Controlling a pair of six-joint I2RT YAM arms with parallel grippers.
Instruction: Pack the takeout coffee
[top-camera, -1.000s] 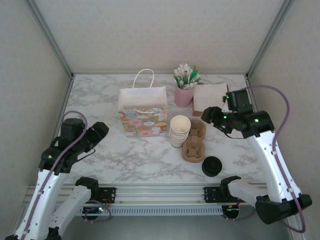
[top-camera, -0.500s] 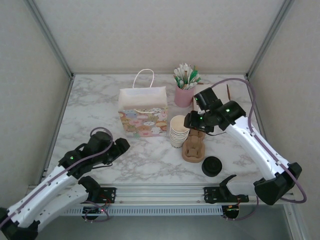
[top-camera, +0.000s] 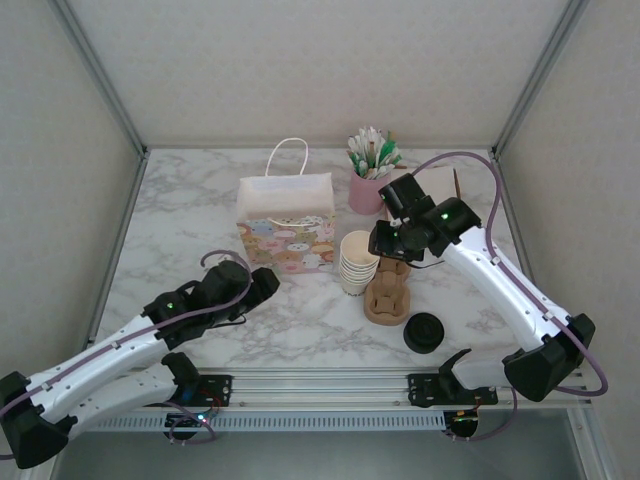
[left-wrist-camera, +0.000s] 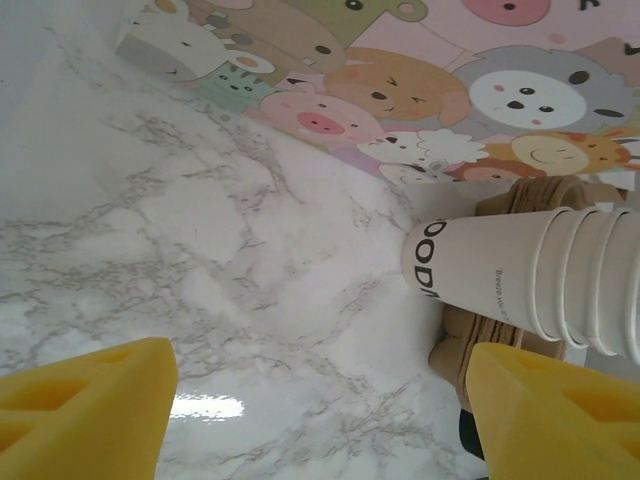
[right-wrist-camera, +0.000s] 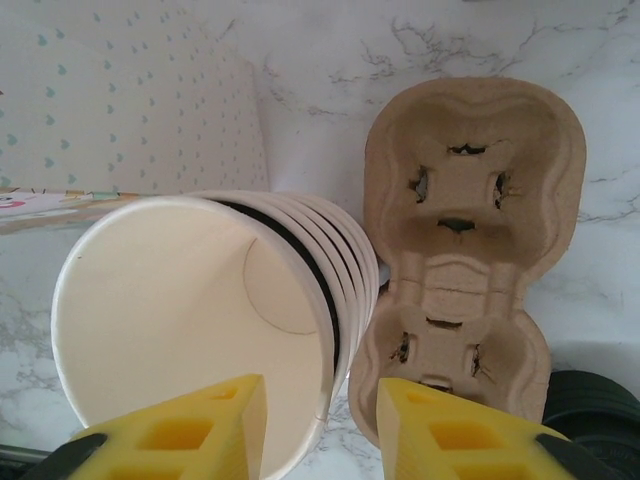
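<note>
- Right gripper (right-wrist-camera: 320, 405): the jaws stand apart, astride the near rim of the top cup (right-wrist-camera: 190, 310). One yellow finger hangs over the cup's mouth and the other lies outside its wall, above the carrier. No contact with the rim can be made out.
- Top cup: cream, upright and lidless, nested as the uppermost of the stack of cups (top-camera: 358, 268).
- Stack of cups: it stands on the marble table (top-camera: 190, 220), just right of the cartoon-animal gift bag (top-camera: 287, 238) and just beside the pulp two-well carrier (top-camera: 389, 285).
- Black lid (top-camera: 424, 332): it lies flat on the marble near the carrier's near end, apart from the cups.
- Left gripper (left-wrist-camera: 322, 385): the jaws are spread wide and hold nothing. It hangs well above bare marble, facing the foot of the stack and the bag's printed front.
- Pink pot (top-camera: 368, 188): it is filled with sachets and stands at the far side of the table, beyond the right wrist.
</note>
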